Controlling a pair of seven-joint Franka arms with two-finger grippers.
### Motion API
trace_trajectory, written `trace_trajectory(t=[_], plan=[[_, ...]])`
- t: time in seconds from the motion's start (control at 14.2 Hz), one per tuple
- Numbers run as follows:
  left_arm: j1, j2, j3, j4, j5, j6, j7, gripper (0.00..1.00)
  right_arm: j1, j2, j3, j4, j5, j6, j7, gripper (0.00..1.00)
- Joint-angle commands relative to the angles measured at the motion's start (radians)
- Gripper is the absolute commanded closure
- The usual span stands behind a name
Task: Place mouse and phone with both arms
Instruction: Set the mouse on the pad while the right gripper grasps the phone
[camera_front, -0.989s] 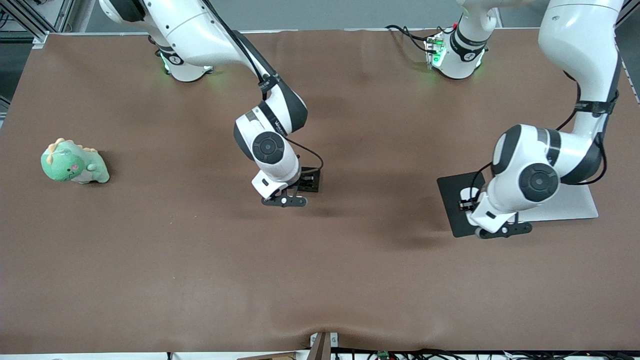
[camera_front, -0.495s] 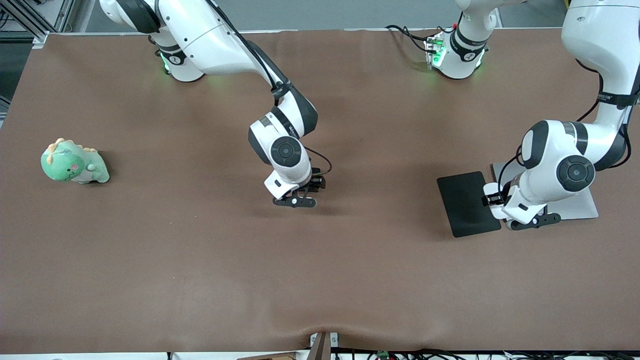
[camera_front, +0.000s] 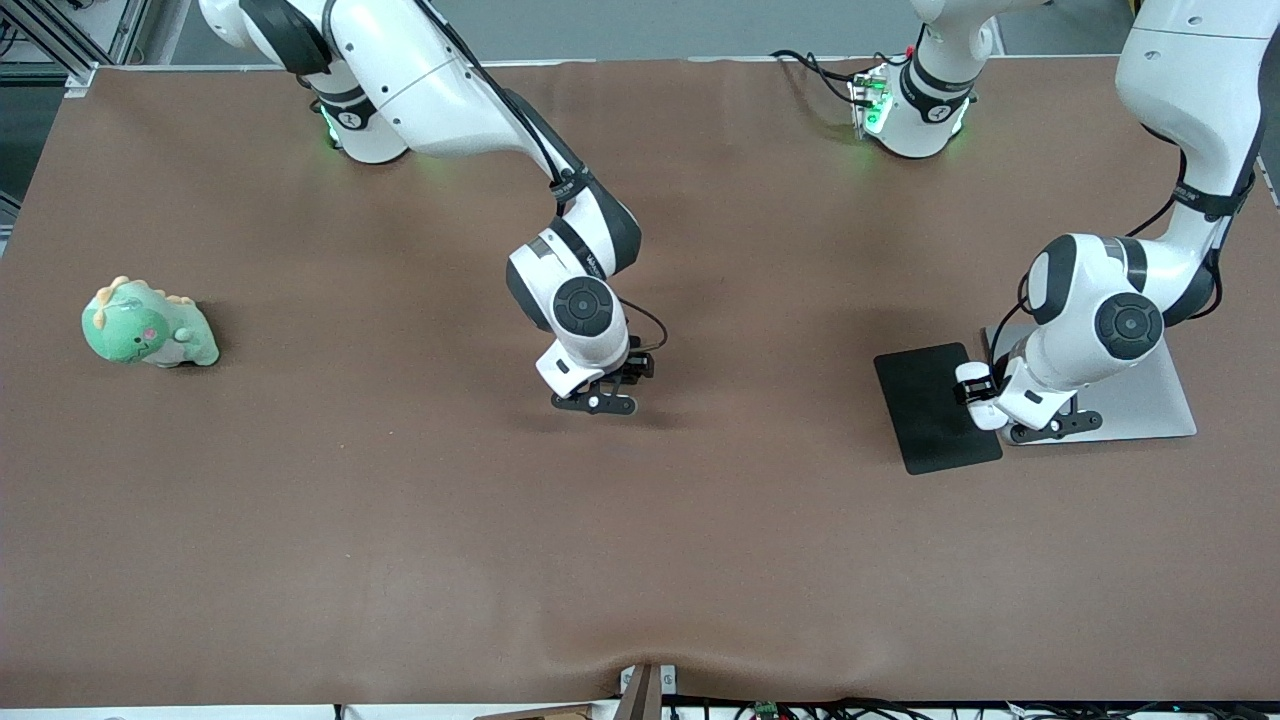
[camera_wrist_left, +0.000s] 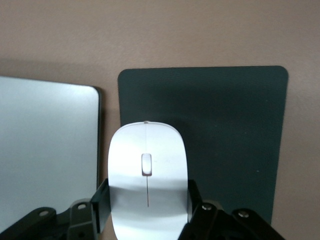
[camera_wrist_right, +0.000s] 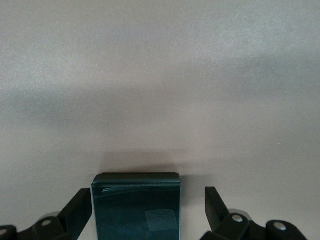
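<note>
My left gripper (camera_front: 980, 398) is shut on the white mouse (camera_front: 972, 377) and holds it over the edge of the black pad (camera_front: 925, 400) beside the silver slab (camera_front: 1150, 400). The left wrist view shows the mouse (camera_wrist_left: 147, 165) clamped between both fingers of the gripper (camera_wrist_left: 147, 200), above the pad (camera_wrist_left: 230, 135). My right gripper (camera_front: 600, 392) is low over the middle of the table. In the right wrist view, the black phone (camera_wrist_right: 136, 207) lies between the fingers of the open gripper (camera_wrist_right: 147, 205), with a clear gap to one finger (camera_wrist_right: 214, 205). The phone is hidden in the front view.
A green dinosaur plush (camera_front: 148, 323) sits toward the right arm's end of the table. The silver slab (camera_wrist_left: 45, 150) lies right beside the black pad. A brown cloth (camera_front: 400, 550) covers the table.
The left arm has carried the mouse from over the black pad toward the pad's edge by the silver slab. The right gripper has shifted slightly toward the left arm's end.
</note>
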Motion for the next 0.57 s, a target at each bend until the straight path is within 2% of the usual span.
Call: trace_trajectory(t=[0.0,0.49], plan=[[0.011,-0.013,-0.013,-0.031,0.009,0.062,0.036,1.00,0.025,0.040,-0.009,0.031,-0.017,0.028,0.067,0.00],[0.005,0.059,-0.024,-0.029,0.002,0.162,0.036,1.00,0.033,0.049,-0.010,0.020,-0.031,0.047,0.078,0.00]])
